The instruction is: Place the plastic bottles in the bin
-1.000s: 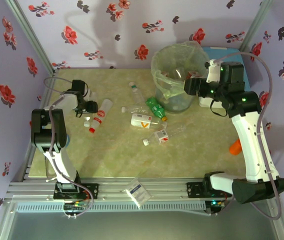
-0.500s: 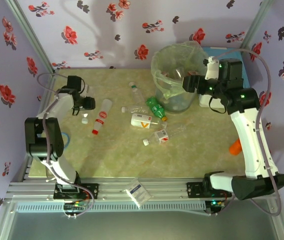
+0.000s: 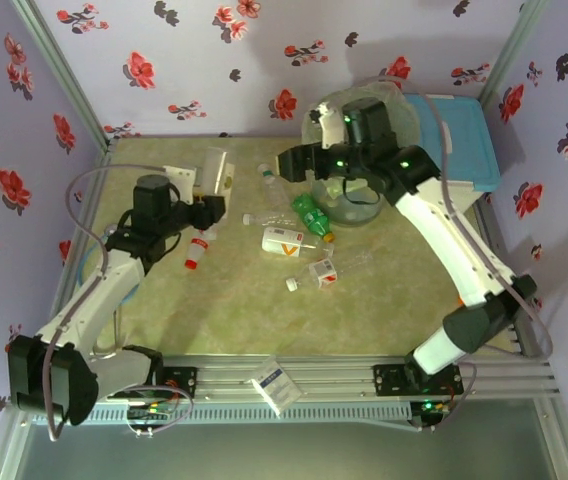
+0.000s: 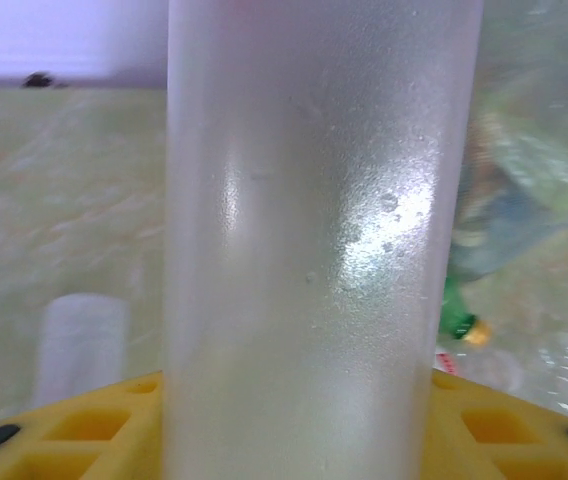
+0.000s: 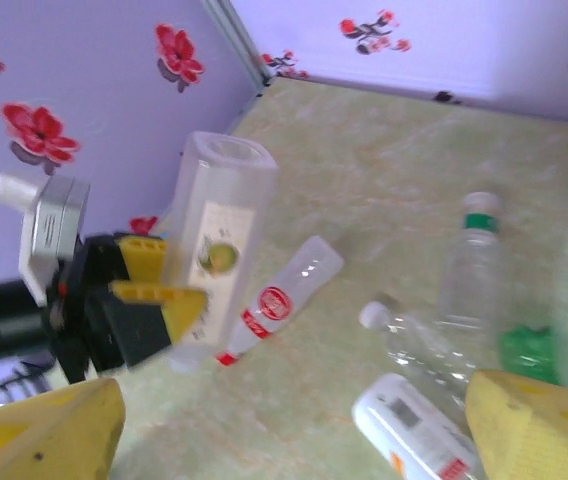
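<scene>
1 frosted bottle (image 5: 222, 200) clamped upside down in left tool (image 5: 186, 278), prob for carry to bin (image 3: 364, 208); right tool (image 5: 294, 425) wide open, empty.

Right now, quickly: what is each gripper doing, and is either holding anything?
Left gripper: closed on a frosted clear bottle.
Right gripper: open, holding nothing.

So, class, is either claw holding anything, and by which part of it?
The left claw grips a bottle, upside down, by the half of its body nearer the cap. The right claw is open, holding nothing.
</scene>
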